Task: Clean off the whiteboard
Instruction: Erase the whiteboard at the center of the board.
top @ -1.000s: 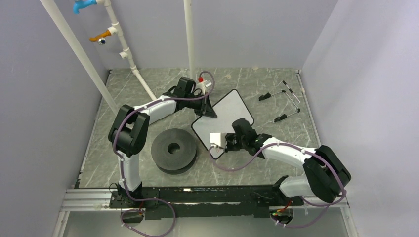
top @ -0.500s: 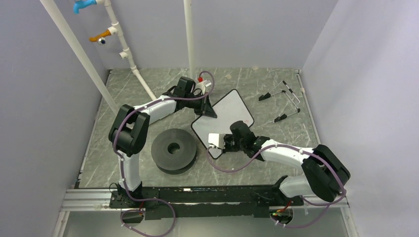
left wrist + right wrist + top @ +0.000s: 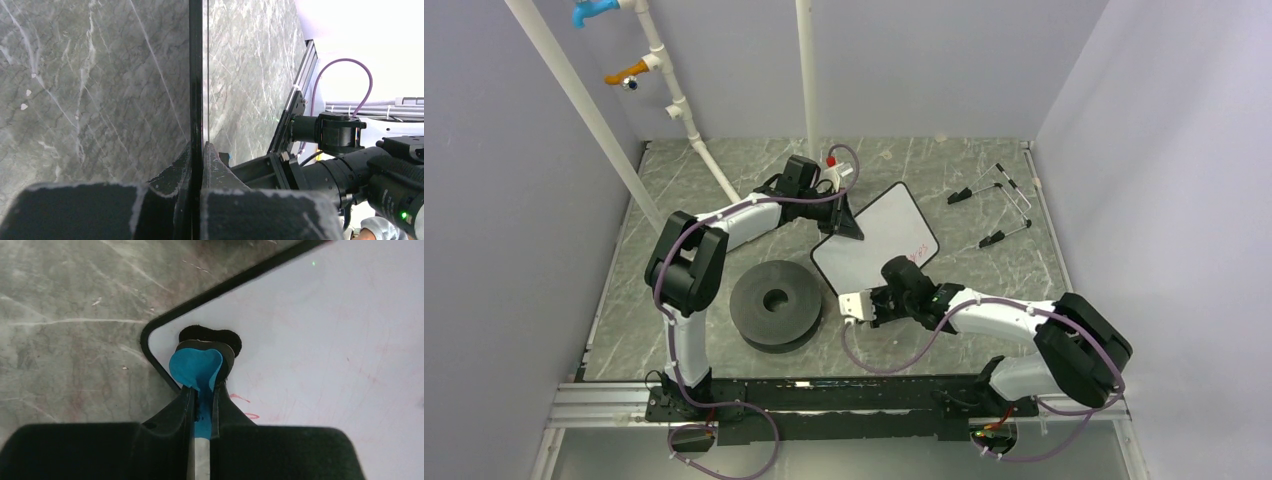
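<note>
The whiteboard lies at an angle in the middle of the table, white with a thin black edge. A faint red mark shows on its right part. My left gripper is shut on its left edge, which the left wrist view shows edge-on as a black line between the fingers of that gripper. My right gripper is shut on the blue-and-black eraser, pressed on the board's near corner. Red traces remain beside the right gripper.
A black disc sits left of the board, close to the right wrist. Black-handled metal tools lie at the back right. White pipes and a pole stand at the back. A metal rail runs along the near edge.
My right gripper has slid the eraser a little at the board's near left corner. The left gripper and the board have stayed put.
</note>
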